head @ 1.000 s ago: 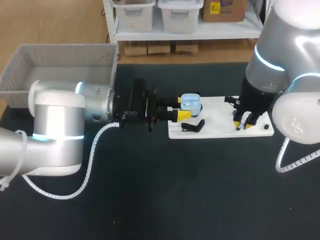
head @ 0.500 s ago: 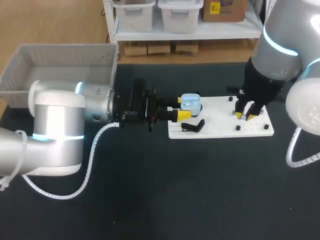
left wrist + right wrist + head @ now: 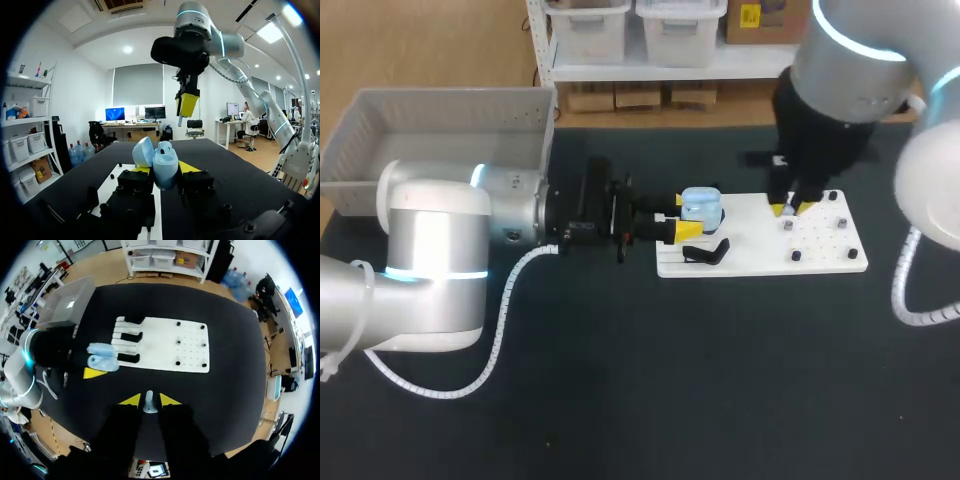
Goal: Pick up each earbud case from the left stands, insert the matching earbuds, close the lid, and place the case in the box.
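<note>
From above, the dark desk (image 3: 620, 400) carries a grey box (image 3: 440, 110) at its far left and a white board (image 3: 760, 255) right of the middle. The left pincer (image 3: 684, 215) grips the pale blue earbud case (image 3: 702, 207), lid open, at the board's left edge. In the left wrist view the case sits clamped between both yellow tips. In the right wrist view the right pincer (image 3: 149, 400) pinches a small white earbud (image 3: 149, 404) high above the desk, well apart from the case.
</note>
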Available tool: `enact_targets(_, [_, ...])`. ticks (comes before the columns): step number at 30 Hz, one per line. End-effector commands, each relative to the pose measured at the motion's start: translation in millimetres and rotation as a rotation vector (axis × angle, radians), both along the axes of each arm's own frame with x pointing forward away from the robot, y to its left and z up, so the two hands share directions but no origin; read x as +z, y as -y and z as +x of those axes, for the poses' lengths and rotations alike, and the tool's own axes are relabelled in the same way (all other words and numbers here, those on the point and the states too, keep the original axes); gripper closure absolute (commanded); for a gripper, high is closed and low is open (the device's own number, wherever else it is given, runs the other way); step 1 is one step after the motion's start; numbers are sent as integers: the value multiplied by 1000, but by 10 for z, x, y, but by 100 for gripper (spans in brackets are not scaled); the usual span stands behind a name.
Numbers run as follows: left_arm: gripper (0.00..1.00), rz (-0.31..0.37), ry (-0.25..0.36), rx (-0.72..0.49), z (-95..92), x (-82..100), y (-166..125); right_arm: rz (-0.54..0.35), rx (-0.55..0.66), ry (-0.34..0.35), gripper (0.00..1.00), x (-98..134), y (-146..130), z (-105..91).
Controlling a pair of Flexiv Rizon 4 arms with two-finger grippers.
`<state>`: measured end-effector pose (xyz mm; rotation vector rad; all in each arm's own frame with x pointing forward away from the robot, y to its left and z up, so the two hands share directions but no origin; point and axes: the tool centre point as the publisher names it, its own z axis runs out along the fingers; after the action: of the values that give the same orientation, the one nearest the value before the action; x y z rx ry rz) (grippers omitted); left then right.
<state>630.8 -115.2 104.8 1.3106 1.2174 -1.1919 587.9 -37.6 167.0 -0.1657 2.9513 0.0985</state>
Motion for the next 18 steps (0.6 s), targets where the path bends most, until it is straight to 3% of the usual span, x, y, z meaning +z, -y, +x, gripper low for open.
enact_targets(1, [100,-3,4,7,-17,-10,3,-46,39,-42,100,128,-289,57])
enact_targets(10, [100,-3,4,7,-17,-10,3,-82,126,-39,100,84,-735,99])
enact_targets(18, [100,-3,4,7,-17,-10,3,-92,108,-11,100,-23,-815,231])
